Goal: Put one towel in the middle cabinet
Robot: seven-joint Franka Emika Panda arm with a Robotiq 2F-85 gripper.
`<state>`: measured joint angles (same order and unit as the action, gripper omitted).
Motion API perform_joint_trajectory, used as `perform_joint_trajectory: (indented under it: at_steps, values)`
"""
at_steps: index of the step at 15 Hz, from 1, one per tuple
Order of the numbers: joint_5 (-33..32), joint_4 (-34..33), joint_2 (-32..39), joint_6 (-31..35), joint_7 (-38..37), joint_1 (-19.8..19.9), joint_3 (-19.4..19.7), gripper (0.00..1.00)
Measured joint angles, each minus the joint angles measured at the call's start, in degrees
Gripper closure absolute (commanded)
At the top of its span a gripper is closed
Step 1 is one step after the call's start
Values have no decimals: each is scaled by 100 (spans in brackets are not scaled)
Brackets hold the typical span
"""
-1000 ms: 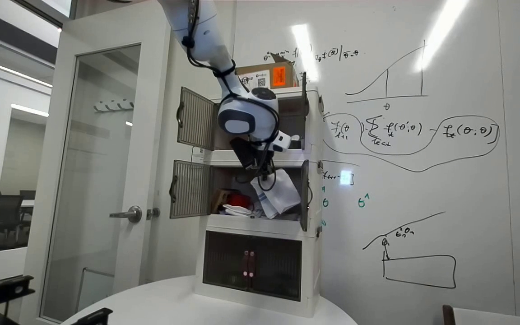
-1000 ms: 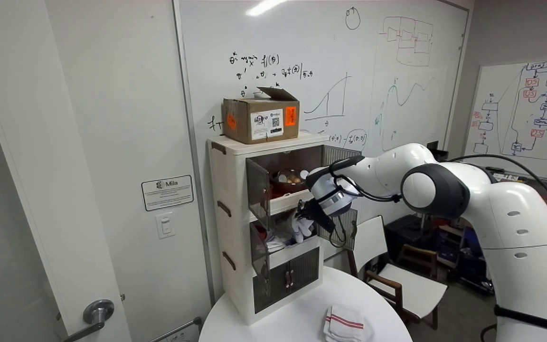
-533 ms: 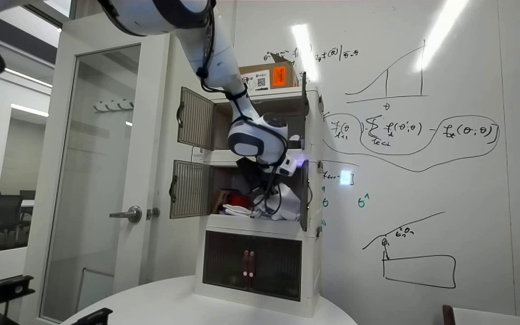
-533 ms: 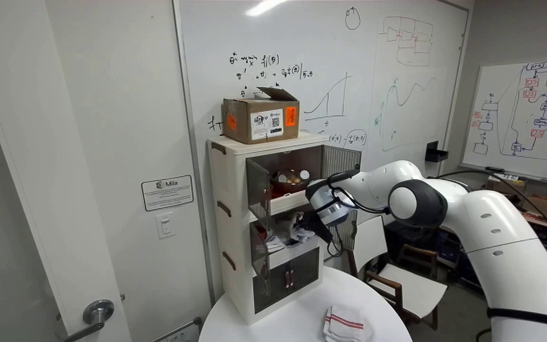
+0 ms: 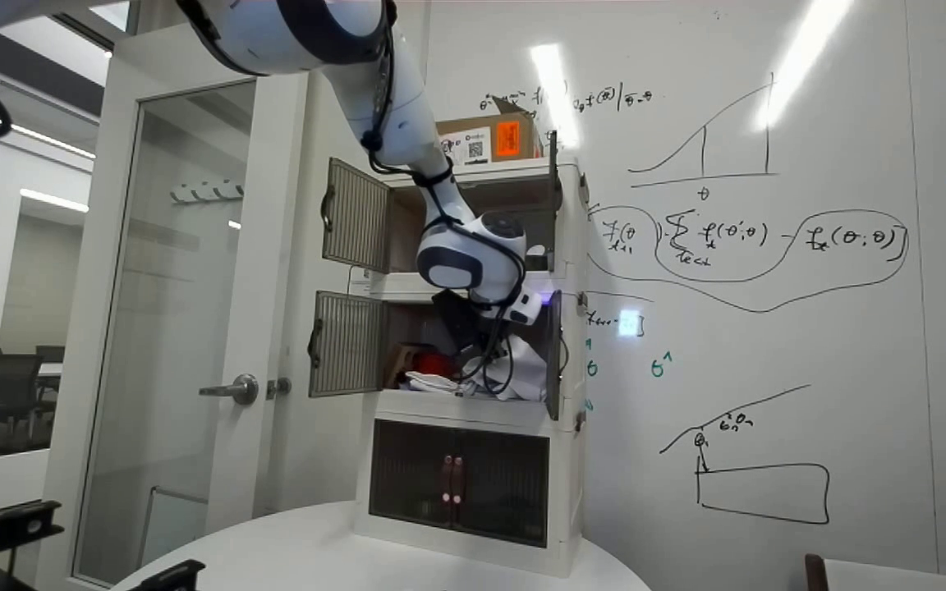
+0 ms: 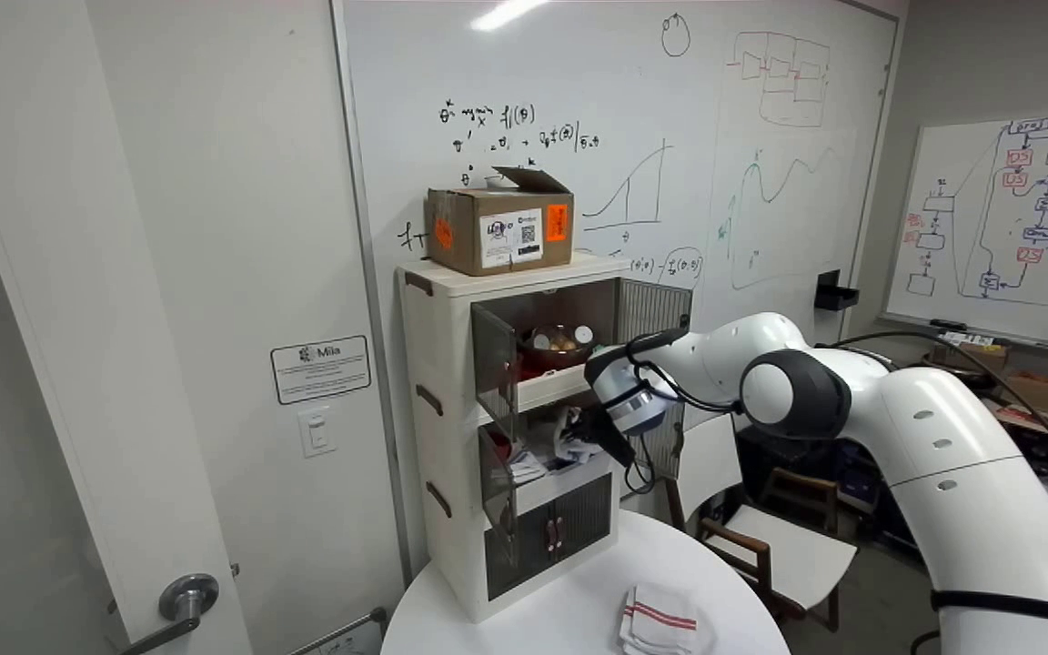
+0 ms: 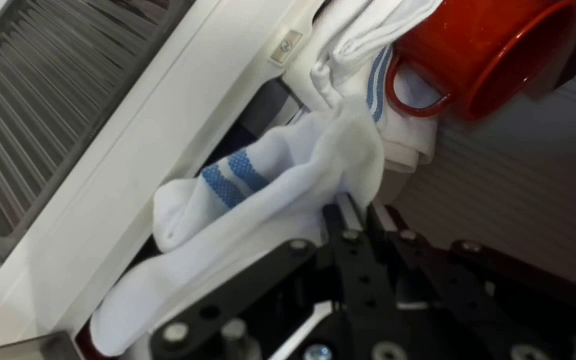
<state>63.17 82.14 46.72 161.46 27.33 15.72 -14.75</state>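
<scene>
A white towel with blue stripes [image 7: 278, 185] is bunched in the middle cabinet. It shows in both exterior views [image 5: 529, 369] [image 6: 572, 446]. My gripper [image 7: 363, 206] reaches into this compartment from the front, and its fingertips stand close together with a fold of the towel between them. The towel's lower part lies along the compartment's floor and front lip. The middle cabinet's white front lip [image 5: 456, 404] also shows in the wrist view [image 7: 168, 100]. Both its doors stand open. In the exterior views the fingertips are hard to make out against the towel and cables.
A red mug [image 7: 468, 45] and folded white towels [image 7: 363, 85] sit beside the held towel. The open doors [image 5: 347, 345] [image 5: 554, 355] flank the opening. A bowl [image 6: 559, 344] is in the upper compartment. A red-striped towel [image 6: 660, 623] lies on the round table [image 6: 579, 591].
My gripper has moved down and into the middle cabinet. The towel, hanging a second ago, now rests bunched on the compartment's floor. In the last half second the arm has barely moved.
</scene>
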Motion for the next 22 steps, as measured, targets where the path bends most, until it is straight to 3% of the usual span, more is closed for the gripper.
perform_joint_trajectory:
  at_steps: [12, 22]
  values:
    - [-249, -98, 97, 35, 191, -172, 24, 98]
    - [-698, -1113, 651, 249, -36, -640, 439, 98]
